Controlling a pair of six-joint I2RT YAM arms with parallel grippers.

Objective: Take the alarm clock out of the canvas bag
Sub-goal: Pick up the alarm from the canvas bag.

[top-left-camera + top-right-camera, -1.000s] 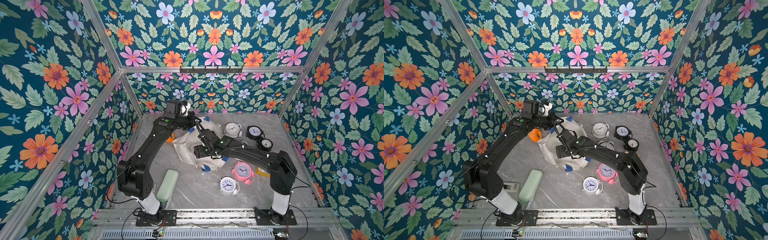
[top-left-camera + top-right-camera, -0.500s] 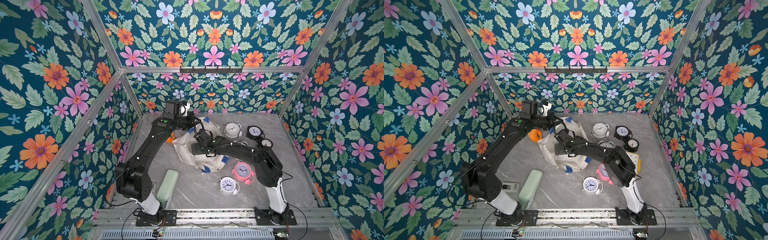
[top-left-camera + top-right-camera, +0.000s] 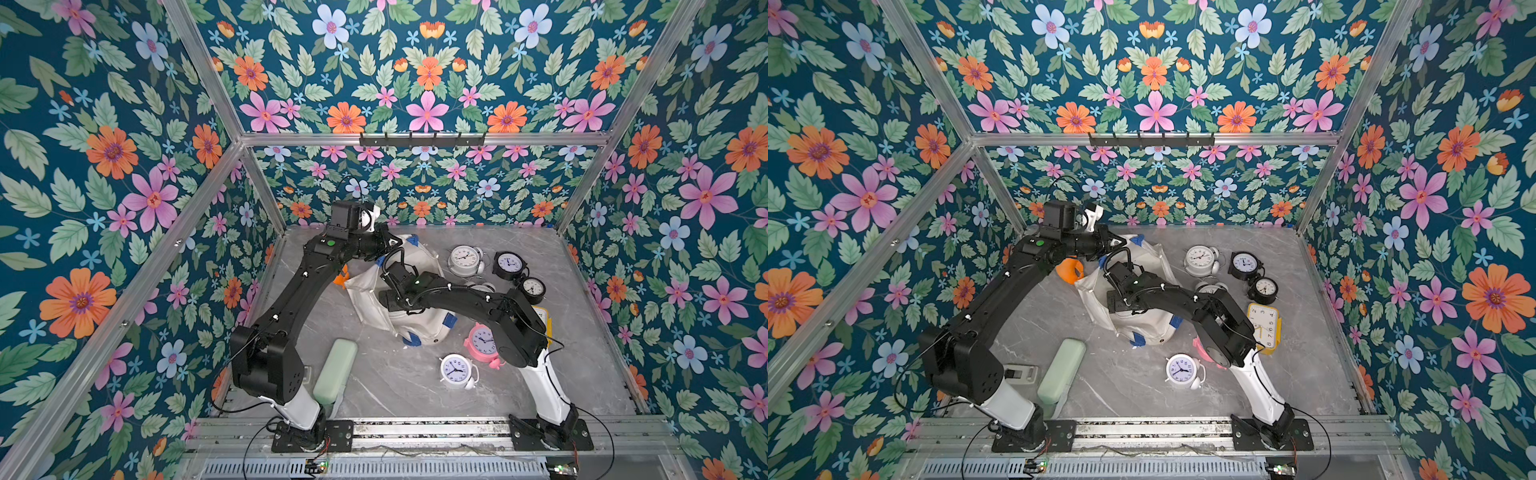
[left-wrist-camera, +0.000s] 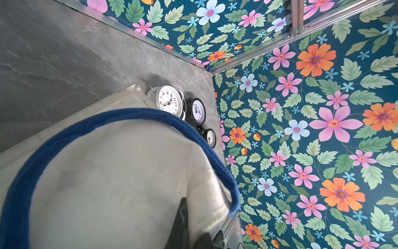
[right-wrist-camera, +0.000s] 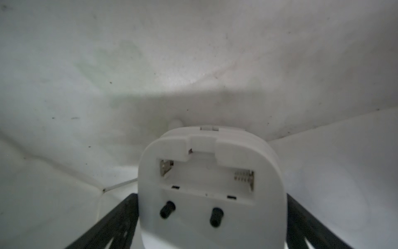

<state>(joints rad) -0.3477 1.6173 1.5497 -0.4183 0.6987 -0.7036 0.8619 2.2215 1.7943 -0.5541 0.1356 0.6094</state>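
Note:
The off-white canvas bag [image 3: 419, 328] [image 3: 1142, 328] with blue tabs lies slumped at the table's middle. My left gripper [image 3: 390, 241] [image 4: 191, 224] is shut on the bag's fabric at its far rim, below the blue strap handle [image 4: 129, 114]. The right arm reaches from the right into the bag's mouth, and its fingertips are hidden in both top views. Inside the bag, a white alarm clock [image 5: 212, 172] shows its back with the empty battery bay. My right gripper [image 5: 211, 196] is open wide, one black finger on each side of the clock.
Outside the bag lie several clocks: a silver one [image 3: 464, 259], two black ones [image 3: 509, 262] [image 3: 532, 286], a pink one [image 3: 482, 340], a white one [image 3: 455, 370] and a yellow one [image 3: 1262, 326]. A green case [image 3: 336, 370] lies front left. An orange plush [image 3: 1070, 270] sits to the left of the bag.
The right arm has pushed leftward and deeper into the bag, and its jaws have widened. The left arm keeps its hold and has not moved.

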